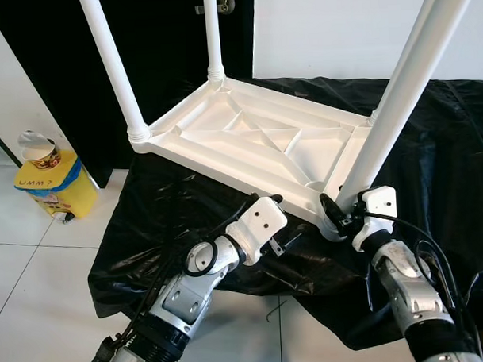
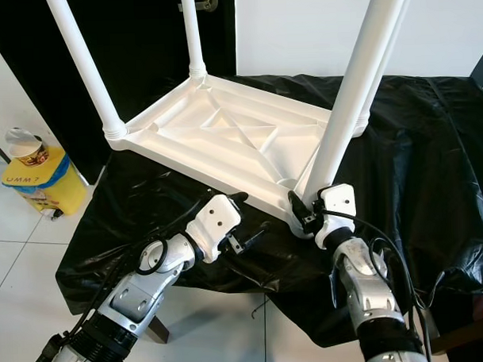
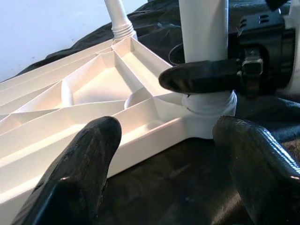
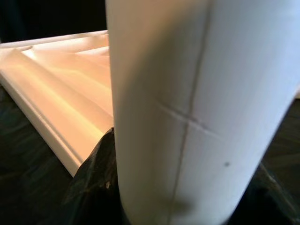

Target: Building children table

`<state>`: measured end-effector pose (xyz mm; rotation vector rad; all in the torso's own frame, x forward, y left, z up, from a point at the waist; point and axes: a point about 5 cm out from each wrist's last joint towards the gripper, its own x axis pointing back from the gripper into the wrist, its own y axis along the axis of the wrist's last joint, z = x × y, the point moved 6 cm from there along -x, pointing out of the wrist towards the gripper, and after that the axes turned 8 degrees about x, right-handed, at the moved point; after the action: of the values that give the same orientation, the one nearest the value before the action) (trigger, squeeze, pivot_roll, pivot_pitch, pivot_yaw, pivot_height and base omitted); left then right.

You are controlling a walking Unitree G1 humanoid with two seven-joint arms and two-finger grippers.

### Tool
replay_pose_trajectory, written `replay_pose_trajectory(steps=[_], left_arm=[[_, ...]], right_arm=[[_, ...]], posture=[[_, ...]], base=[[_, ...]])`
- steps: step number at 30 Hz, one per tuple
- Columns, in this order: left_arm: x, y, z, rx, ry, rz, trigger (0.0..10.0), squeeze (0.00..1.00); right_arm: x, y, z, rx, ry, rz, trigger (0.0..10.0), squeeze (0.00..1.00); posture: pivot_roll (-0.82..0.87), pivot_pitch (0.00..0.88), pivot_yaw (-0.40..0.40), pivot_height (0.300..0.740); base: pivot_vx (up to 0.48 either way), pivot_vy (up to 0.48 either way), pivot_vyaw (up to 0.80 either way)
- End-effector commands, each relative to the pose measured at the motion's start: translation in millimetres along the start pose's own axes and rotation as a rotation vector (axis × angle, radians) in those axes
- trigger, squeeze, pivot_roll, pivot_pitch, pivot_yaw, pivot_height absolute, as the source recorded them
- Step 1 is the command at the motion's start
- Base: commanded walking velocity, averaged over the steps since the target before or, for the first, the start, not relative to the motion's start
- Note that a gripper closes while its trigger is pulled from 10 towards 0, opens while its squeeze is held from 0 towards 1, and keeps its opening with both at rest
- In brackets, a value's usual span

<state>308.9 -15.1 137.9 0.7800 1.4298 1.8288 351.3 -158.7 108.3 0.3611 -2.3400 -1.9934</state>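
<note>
Your right hand [image 2: 306,213] grips the near leg [image 2: 353,94] of the upturned white table [image 2: 224,138] (4 legs up) on the black-covered worktop [image 2: 431,166]; your left hand [image 3: 164,154] hovers open beside its near edge.

A home interior is suggested by the white tiled floor [image 1: 38,267], plain white wall [image 1: 339,27], dark door [image 1: 165,41] and yellow bin [image 1: 59,183].

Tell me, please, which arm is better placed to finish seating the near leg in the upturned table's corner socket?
The right. Its end effector is closed around the base of the near leg, just above the tabletop corner. The left end effector hangs open beside the table's edge over the black sheet, gripping nothing.
</note>
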Motion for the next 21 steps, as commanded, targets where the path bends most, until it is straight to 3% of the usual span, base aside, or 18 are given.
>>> replay_pose_trajectory(steps=[1, 7, 21], left_arm=[[0.0, 0, -4.2, -0.003, -0.036, 0.005, 10.0, 0.0], [-0.9, 1, -4.8, -0.003, -0.038, 0.001, 10.0, 0.0], [0.2, 0, -6.0, 0.002, -0.04, 0.004, 10.0, 0.0]], right_arm=[[5.2, -17, 3.9, -0.018, -0.048, 0.071, 10.0, 0.0], [10.1, -27, -9.1, -0.027, -0.348, 0.159, 10.0, 0.0], [8.7, -15, 3.1, -0.034, -0.317, 0.123, 10.0, 0.0]], posture=[[-0.01, 0.025, -0.051, 0.74], [-0.01, 0.03, -0.055, 0.74], [-0.01, 0.037, -0.048, 0.74]], base=[[0.0, 0.0, 0.0], [0.0, 0.0, 0.0], [0.0, 0.0, 0.0]])
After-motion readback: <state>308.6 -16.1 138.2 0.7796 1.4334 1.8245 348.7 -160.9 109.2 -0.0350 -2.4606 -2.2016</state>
